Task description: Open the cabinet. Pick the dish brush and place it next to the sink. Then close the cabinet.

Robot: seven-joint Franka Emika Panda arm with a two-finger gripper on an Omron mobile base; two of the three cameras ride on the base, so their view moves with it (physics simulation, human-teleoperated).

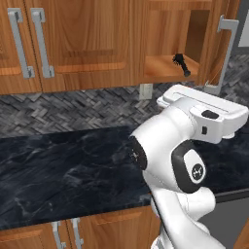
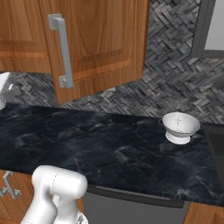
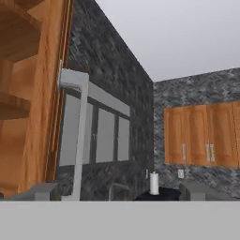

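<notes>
The cabinet (image 1: 171,36) stands open, the dish brush (image 1: 181,64) lies at its shelf's right edge, unpicked, and the gripper (image 3: 117,190) is spread empty.

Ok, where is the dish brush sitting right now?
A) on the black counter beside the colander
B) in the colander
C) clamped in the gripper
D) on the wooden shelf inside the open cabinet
D: in the left base view the dish brush lies on the wooden shelf of the cabinet, whose door is swung open.
</notes>
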